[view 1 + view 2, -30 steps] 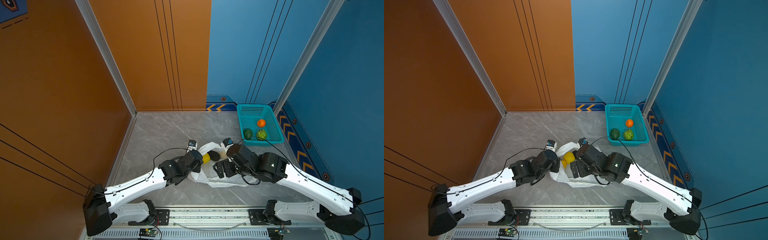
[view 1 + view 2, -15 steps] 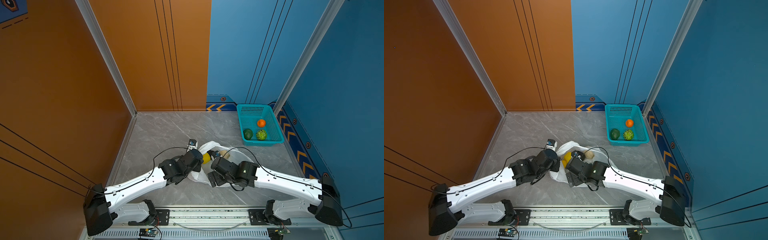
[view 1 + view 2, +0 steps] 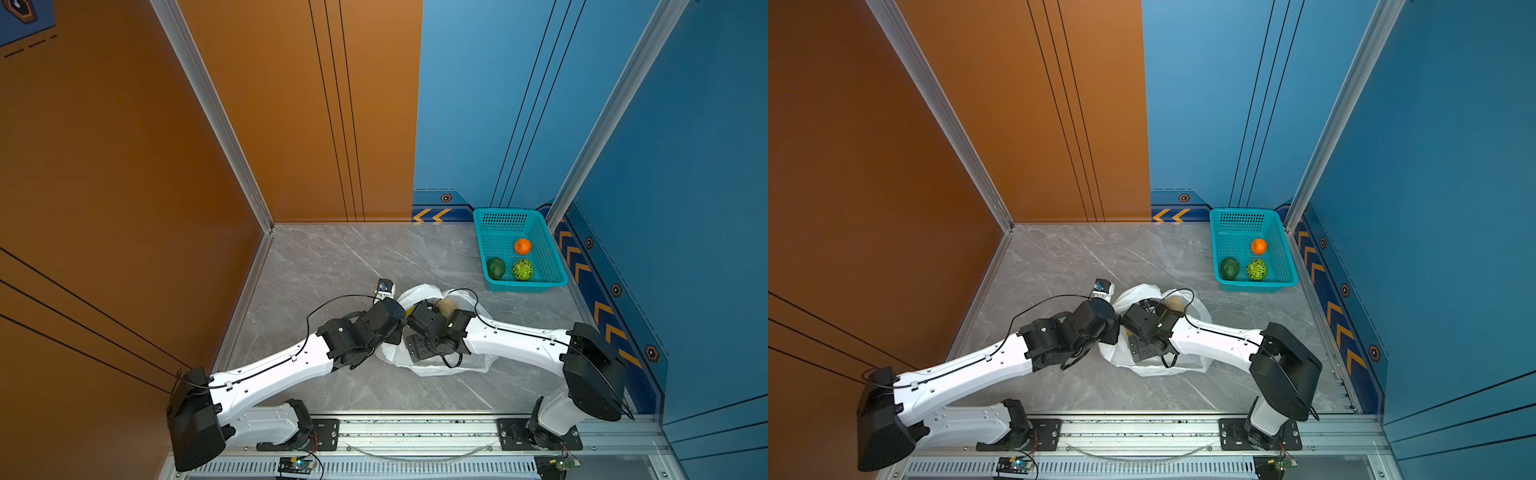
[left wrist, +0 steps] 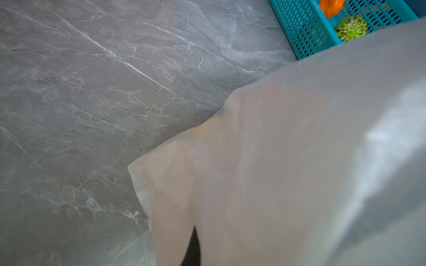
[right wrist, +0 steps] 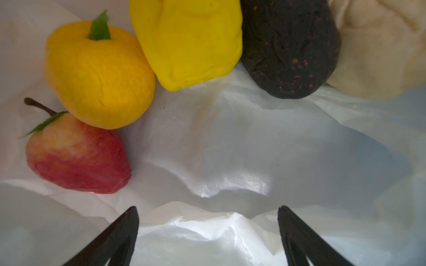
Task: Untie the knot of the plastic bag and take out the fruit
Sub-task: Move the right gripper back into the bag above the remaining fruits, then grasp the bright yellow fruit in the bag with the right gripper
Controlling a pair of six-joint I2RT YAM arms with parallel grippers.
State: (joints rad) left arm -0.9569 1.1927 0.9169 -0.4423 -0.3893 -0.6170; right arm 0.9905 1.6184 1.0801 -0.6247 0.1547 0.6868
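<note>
No legible text or numbers (only orange chevron marks (image 3: 432,215) on the blue wall skirting (image 3: 461,214))

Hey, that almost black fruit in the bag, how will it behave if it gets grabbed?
The near-black fruit looks egg-shaped, so it may roll or twist out of a pinch. Its pitted skin probably gives some grip. It rests on the loose plastic bag, which would likely crumple under a push.

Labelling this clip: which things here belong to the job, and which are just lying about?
Job: plastic bag, five fruits inside it, teal basket, three fruits already in it.
Lying about: small circuit board on the front rail.
</note>
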